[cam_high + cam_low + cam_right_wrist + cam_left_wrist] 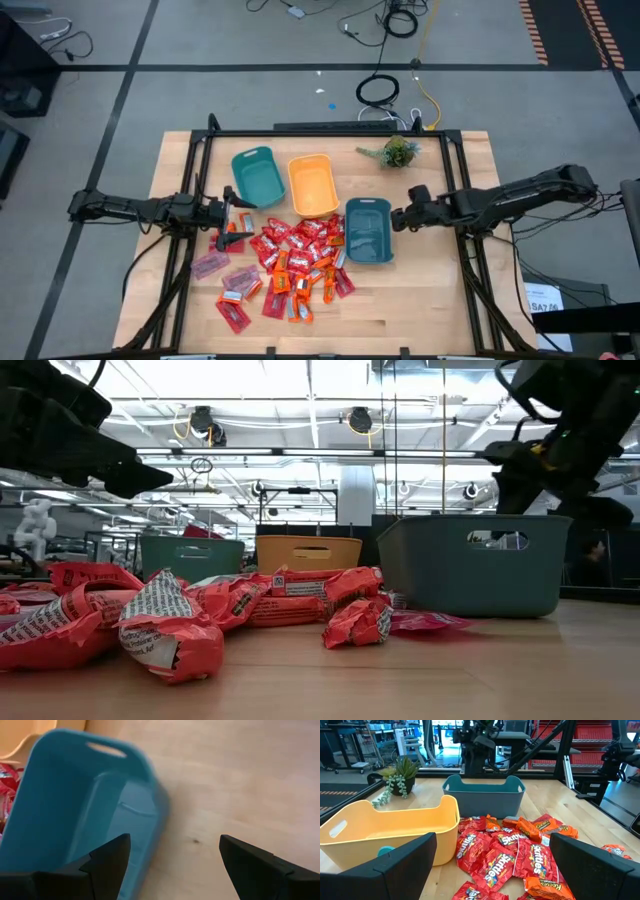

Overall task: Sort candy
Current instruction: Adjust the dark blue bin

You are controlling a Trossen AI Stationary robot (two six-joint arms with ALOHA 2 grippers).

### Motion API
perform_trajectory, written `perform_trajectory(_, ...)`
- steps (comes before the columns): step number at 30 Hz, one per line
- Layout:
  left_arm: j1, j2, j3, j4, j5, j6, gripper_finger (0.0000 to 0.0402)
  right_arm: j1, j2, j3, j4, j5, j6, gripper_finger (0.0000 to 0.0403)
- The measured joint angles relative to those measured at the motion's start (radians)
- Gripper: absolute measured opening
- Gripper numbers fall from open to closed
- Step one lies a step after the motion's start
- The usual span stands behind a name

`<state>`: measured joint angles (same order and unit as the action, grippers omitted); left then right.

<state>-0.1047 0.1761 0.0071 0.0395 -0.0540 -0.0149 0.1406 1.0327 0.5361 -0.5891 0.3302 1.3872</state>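
Right end effector (396,219) hangs released beside the teal bin (368,230); left end effector (232,213), also released, faces the candy (290,262), presumably to pick.

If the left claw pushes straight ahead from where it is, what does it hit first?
Most likely the pile of red candy right in front of the open left claw; the orange bin sits just off to one side.
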Motion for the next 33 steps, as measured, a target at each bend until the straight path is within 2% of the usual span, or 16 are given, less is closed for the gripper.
perform_trajectory(10, 0.0, 0.0, 0.0, -0.003, 0.0, 0.0, 0.0396, 0.018, 0.266, 0.196, -0.133, -0.032, 0.04, 0.0297)
perform_trajectory(16, 0.0, 0.0, 0.0, -0.003, 0.0, 0.0, 0.0396, 0.018, 0.384, 0.201, -0.123, -0.124, 0.095, 0.0297)
perform_trajectory(20, 0.0, 0.0, 0.0, -0.003, 0.0, 0.0, 0.0396, 0.018, 0.43, 0.201, -0.117, -0.129, 0.109, 0.0285)
perform_trajectory(23, 0.0, 0.0, 0.0, -0.003, 0.0, 0.0, 0.0396, 0.018, 0.446, 0.201, -0.109, -0.128, 0.123, 0.0248)
perform_trajectory(33, 0.0, 0.0, 0.0, -0.003, 0.0, 0.0, 0.0396, 0.007, 0.451, 0.201, -0.096, -0.121, 0.146, 0.0054)
